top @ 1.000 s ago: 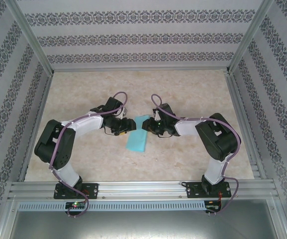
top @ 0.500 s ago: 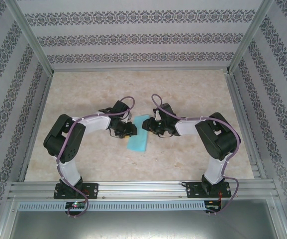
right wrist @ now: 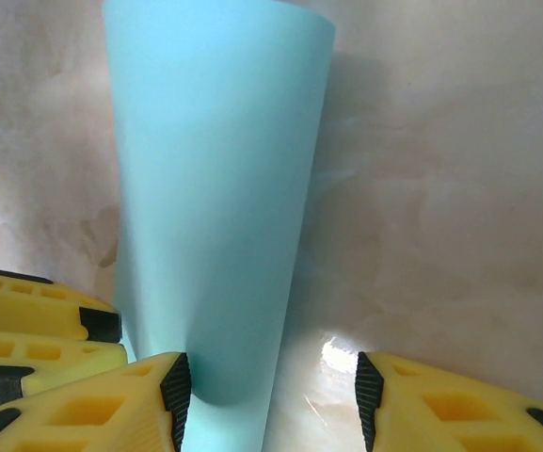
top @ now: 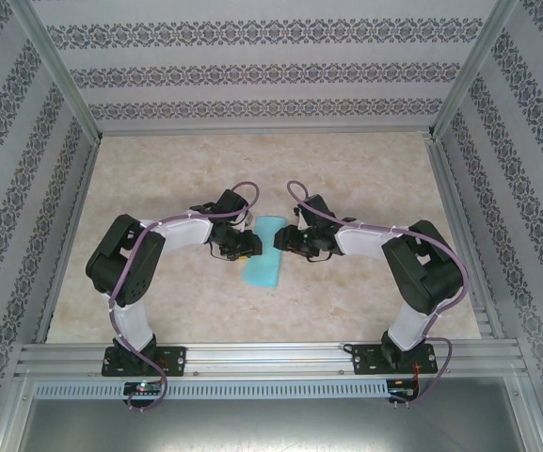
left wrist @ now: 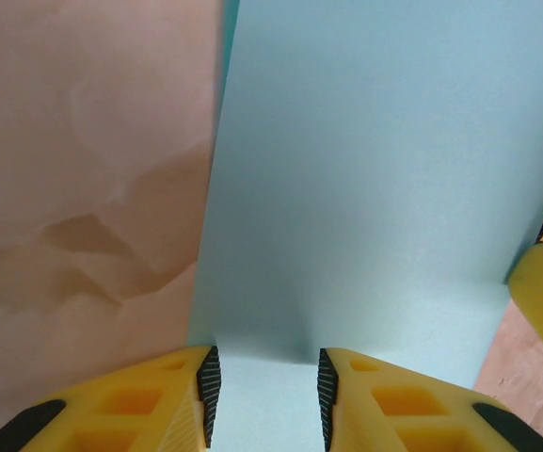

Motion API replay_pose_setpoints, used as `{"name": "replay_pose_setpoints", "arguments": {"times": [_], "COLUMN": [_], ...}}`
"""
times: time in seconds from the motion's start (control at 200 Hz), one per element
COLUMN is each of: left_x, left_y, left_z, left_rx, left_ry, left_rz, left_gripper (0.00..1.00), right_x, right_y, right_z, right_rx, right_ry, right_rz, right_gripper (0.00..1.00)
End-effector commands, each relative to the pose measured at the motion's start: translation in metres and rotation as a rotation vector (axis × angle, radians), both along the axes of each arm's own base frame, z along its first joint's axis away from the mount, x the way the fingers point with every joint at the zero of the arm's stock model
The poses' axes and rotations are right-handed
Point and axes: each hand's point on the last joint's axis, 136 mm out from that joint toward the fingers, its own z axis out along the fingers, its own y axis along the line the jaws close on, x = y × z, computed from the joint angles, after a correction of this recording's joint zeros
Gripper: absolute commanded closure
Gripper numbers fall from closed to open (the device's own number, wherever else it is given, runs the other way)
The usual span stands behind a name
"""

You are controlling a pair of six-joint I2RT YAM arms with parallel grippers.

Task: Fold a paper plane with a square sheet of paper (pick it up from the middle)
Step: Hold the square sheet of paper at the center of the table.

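The left gripper (left wrist: pixel 264 391), yellow plastic fingers with black ribbed pads, holds its jaws narrowly parted. The near edge of the thin light turquoise-blue sheet of paper (left wrist: pixel 365 188) runs into that gap, and as far as I can tell neither pad touches it. The right gripper (right wrist: pixel 271 395), built alike, has its jaws about half open, with the sheet's rounded, unpressed fold just beside one finger. The step looks like setting a lengthwise crease. It should go best if one gripper pins the sheet flat while the other closes low on the fold and slides slowly, so the edges stay matched and the paper does not skid over the beige marbled tabletop (top: pixel 365 188). Seen from above, both arms rise from the near rail with elbows bowed outward. Their forearms reach inward, wrists low, and they face each other across the sheet at the table's middle.
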Motion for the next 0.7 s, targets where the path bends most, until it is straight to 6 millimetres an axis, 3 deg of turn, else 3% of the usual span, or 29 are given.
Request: {"name": "replay_pose_setpoints", "arguments": {"times": [0.0, 0.185, 0.35, 0.694], "left_x": [-0.006, -0.010, -0.012, -0.010], "left_y": [-0.006, -0.009, -0.012, -0.015], "left_z": [-0.004, 0.004, 0.007, 0.026], "left_rx": [0.007, -0.019, -0.046, -0.071], "left_ry": [0.006, 0.002, 0.005, -0.024], "left_rz": [-0.030, -0.046, -0.045, -0.050], "left_gripper": [0.62, 0.61, 0.61, 0.59], "right_x": [0.000, 0.002, 0.002, -0.002], "right_y": [0.002, 0.009, 0.003, -0.005], "right_z": [0.008, 0.001, -0.007, -0.015], "right_rx": [-0.049, -0.049, -0.100, -0.170], "right_ry": [-0.035, -0.026, -0.027, -0.036], "right_rz": [0.032, 0.049, 0.061, 0.099], "right_gripper": [0.48, 0.54, 0.61, 0.66]}}
